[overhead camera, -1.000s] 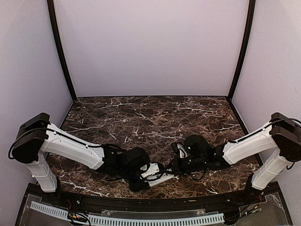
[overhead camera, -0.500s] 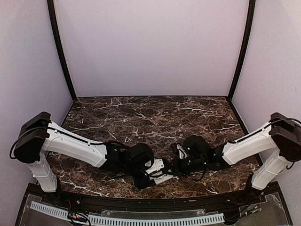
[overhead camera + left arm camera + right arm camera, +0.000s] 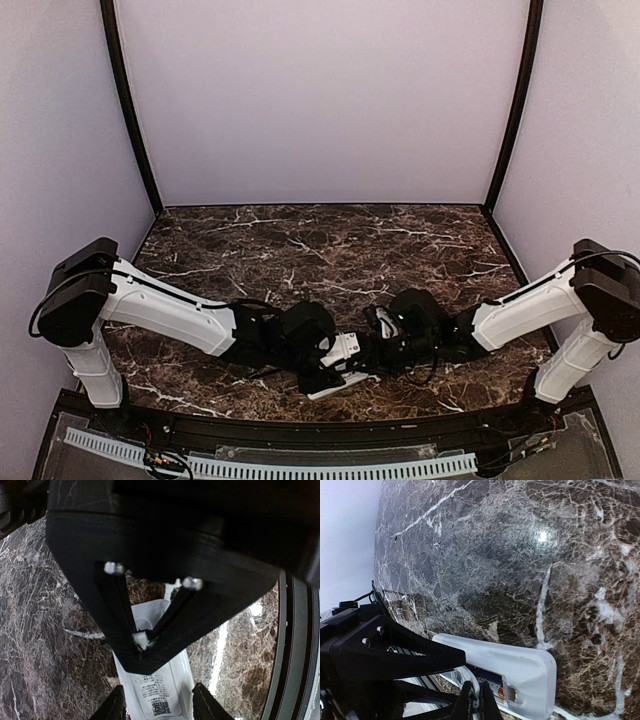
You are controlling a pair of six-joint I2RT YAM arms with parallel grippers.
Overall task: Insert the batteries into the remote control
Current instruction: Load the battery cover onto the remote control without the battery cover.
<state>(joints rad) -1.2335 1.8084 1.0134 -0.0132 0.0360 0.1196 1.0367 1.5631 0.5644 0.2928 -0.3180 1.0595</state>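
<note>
My left gripper (image 3: 161, 707) is down low by the near edge of the worktop (image 3: 300, 250), about midway between its two near corners. The remote control (image 3: 350, 380) lies there on the dark marble. It is back side up and runs roughly along that edge at a slight angle. From my left wrist I see the white back of the handset with its printed label (image 3: 157, 692) (a small square code sits on it). My left fingers (image 3: 116, 707) stand one on each long side of the body. As far as this close, dim view lets me judge, they are still closing and do not yet hold the remote between them.

My right gripper (image 3: 479, 702) comes in from the other side and meets the left one over the remote. Its two fingers are pressed almost together. I see a thin whitish piece pinched between them. The tips hang just above the open recess in the remote's back, close to its right-hand end. In that recess lies a battery (image 3: 490, 686), dark bluish with a coppery end showing, just beside my closed tips. Whether the tips touch it I cannot tell. From the right wrist the black frame of my left gripper fills the lower left, right up against the handset.
</note>
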